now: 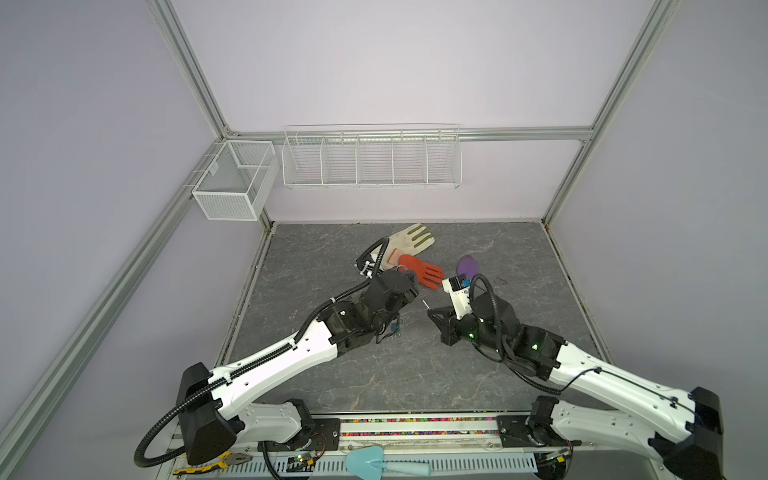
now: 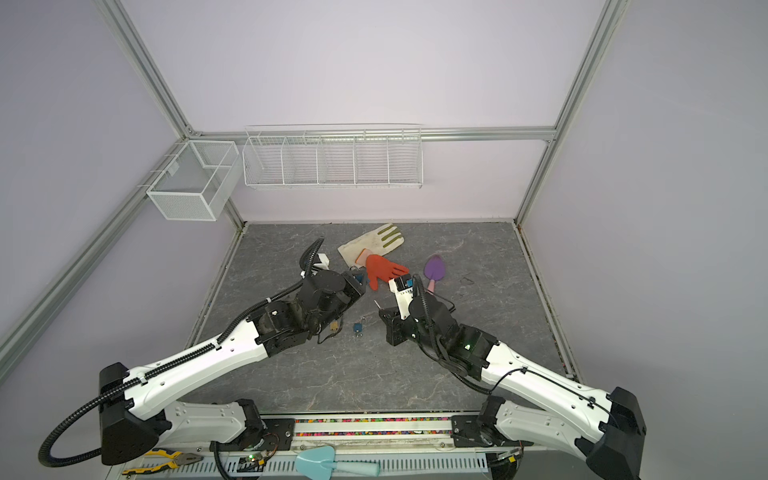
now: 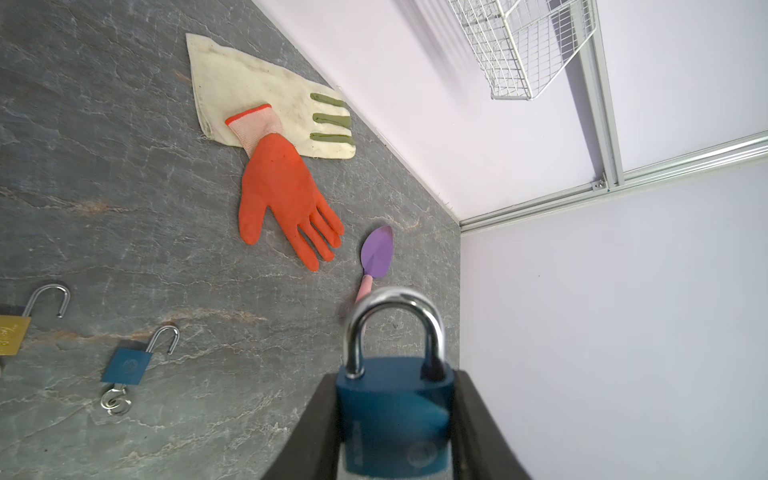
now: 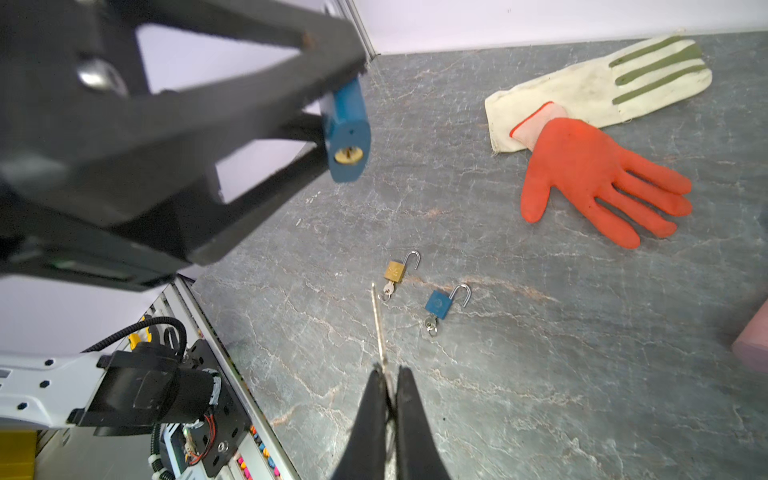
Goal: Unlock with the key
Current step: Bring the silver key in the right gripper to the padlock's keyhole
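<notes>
top views: blue padlock (image 2: 358,277) mostly hidden by left gripper (image 2: 356,286); key (image 1: 424,304) only a thin sliver | left wrist: claw clamps padlock body, base cut off, shackle seated | right wrist: right gripper (image 4: 388,374) pinches key, head hidden; brass keyhole (image 4: 349,154) apart from tip

blue padlock (image 3: 395,415) – steel shackle shut, brass keyway at its bare end – clamped off the table in the left gripper (image 3: 395,376). thin silver key (image 4: 379,324) juts from the pinched right gripper (image 4: 389,372), its tip well apart from the keyway.
</notes>
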Available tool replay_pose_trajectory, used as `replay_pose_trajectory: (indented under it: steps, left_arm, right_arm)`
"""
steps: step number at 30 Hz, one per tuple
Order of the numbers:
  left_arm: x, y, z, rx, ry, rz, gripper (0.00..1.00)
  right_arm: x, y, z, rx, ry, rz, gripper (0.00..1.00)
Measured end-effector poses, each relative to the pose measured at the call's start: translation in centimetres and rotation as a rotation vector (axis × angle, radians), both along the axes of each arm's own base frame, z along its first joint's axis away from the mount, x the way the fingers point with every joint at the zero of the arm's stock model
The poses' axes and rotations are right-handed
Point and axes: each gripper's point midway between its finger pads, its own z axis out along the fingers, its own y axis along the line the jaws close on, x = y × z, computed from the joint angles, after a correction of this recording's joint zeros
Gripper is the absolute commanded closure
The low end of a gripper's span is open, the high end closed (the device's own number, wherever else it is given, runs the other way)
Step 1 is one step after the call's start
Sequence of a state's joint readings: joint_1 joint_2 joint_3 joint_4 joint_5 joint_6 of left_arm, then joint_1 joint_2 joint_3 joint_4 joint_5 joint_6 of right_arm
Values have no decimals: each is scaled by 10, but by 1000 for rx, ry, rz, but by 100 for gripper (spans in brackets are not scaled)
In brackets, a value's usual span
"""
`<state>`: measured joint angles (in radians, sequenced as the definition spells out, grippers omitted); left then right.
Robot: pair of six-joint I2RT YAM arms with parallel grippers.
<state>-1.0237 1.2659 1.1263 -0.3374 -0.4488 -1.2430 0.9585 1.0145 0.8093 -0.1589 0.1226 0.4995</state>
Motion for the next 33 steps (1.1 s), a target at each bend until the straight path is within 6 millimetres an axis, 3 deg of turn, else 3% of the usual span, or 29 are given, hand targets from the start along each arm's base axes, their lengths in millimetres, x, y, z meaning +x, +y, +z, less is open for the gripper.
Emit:
replay_pose_trajectory:
  steps: [23, 33]
  left_arm:
    - [-4, -8, -3, -28, 17, -38, 100]
    - [-4, -5, -5, -20, 14, -37, 100]
  right_arm:
    - [21, 14, 29, -10, -96, -19, 93]
    - [22, 12, 25, -28, -90, -27, 94]
